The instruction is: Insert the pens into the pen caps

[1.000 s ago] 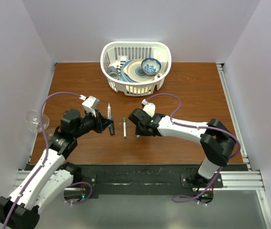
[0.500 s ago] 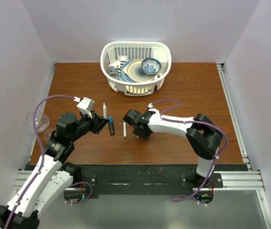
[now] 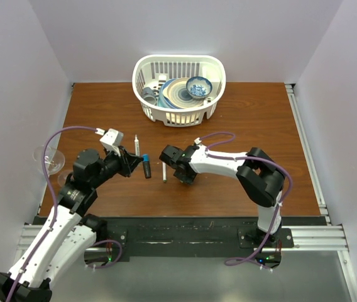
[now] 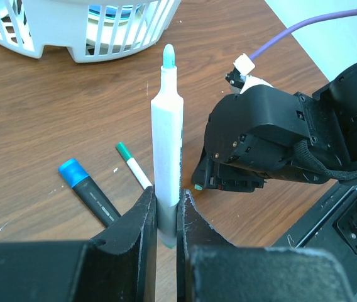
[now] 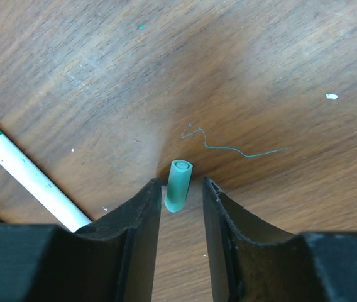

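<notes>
Robot lab cell, white walls (image 3: 15, 63), aluminium rail (image 3: 317, 238)

Pen (image 3: 164, 170) right of marker (image 3: 147, 167)

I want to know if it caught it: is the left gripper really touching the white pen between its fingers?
Touching. The left wrist view shows the white pen pinched between the two fingers of the left gripper, both pressed against its barrel with no gap.

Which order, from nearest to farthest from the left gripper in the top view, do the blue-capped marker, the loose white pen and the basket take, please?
From the left gripper:
1. the blue-capped marker, just to its right.
2. the loose white pen, further right, lying on the table.
3. the basket, at the table's far edge.
</notes>
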Controlling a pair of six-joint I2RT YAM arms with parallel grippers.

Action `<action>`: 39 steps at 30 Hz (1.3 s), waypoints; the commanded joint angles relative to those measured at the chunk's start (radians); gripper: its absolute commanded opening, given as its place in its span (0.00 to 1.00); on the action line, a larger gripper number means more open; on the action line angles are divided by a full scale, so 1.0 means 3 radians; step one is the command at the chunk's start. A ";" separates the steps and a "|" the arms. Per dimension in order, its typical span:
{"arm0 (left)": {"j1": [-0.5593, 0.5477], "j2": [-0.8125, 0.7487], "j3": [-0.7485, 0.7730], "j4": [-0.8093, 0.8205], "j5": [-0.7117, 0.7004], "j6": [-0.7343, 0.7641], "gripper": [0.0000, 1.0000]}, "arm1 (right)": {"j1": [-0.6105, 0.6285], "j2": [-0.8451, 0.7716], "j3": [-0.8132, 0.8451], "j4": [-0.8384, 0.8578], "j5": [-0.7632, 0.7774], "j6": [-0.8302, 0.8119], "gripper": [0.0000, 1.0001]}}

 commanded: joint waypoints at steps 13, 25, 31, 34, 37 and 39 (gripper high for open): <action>0.0009 -0.0081 0.0082 0.0057 -0.0102 0.0034 0.00 | -0.0019 0.0164 0.0034 -0.0159 0.0406 -0.0278 0.24; 0.0009 -0.0060 0.0077 0.0068 -0.0102 0.0024 0.00 | -0.0024 -0.0107 -0.0497 0.0557 0.0110 -0.0938 0.16; -0.0011 -0.0015 0.0036 0.0093 -0.0122 -0.0022 0.00 | -0.0019 -0.0424 -0.0896 0.1078 -0.0182 -0.1459 0.16; -0.0021 0.0082 0.0046 0.0103 -0.0061 -0.0022 0.00 | -0.0019 -0.0583 -0.1116 0.1237 -0.0274 -0.1597 0.16; -0.0027 0.0154 0.0046 0.0124 0.0082 -0.0032 0.00 | -0.0004 -0.0660 -0.1229 0.1340 -0.0310 -0.1735 0.15; -0.0032 0.0165 0.0000 0.0170 0.0148 -0.0063 0.00 | 0.0001 -0.0705 -0.1255 0.1304 -0.0244 -0.1822 0.15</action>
